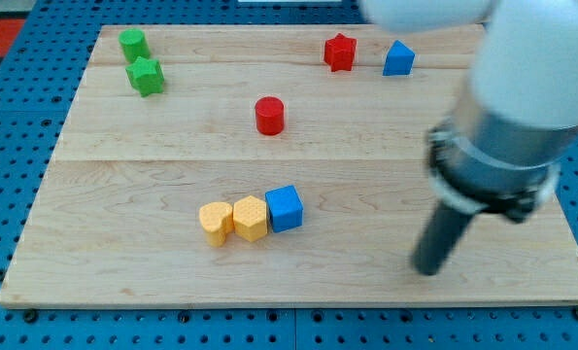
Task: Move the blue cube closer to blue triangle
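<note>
The blue cube (pixel 285 208) is seen low on the tabletop (pixel 153 185), touching a yellow block (pixel 251 218), far from the blue triangle (pixel 398 59); my tip (pixel 428 269) is set well to its right; no hand is fitted.

A robot arm enters from the two o'clock corner of the view, its pale body blurred and large. Below a dark collar, a straight dark rod slants down toward seven o'clock. My tip (pixel 427 270) rests on the surface at about four o'clock from centre.
</note>
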You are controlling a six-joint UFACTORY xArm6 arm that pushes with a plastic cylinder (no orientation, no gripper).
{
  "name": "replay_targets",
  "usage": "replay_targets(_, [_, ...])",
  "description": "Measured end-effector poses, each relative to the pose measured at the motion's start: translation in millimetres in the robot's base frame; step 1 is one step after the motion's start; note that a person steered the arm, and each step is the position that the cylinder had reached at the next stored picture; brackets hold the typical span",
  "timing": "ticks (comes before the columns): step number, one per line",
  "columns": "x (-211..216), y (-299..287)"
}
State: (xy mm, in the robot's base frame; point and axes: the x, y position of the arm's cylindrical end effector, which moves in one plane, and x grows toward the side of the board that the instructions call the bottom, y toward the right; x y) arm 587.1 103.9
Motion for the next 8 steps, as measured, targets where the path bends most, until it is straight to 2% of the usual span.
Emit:
replay_targets(4, [-85.2, -158.6])
replay_targets(5, [-96.7, -163.3])
replay_targets(6, [-110.6, -131.2])
replay_targets(7, [-113.0, -72.1])
replay_targets(8, [-135.3, -35.4])
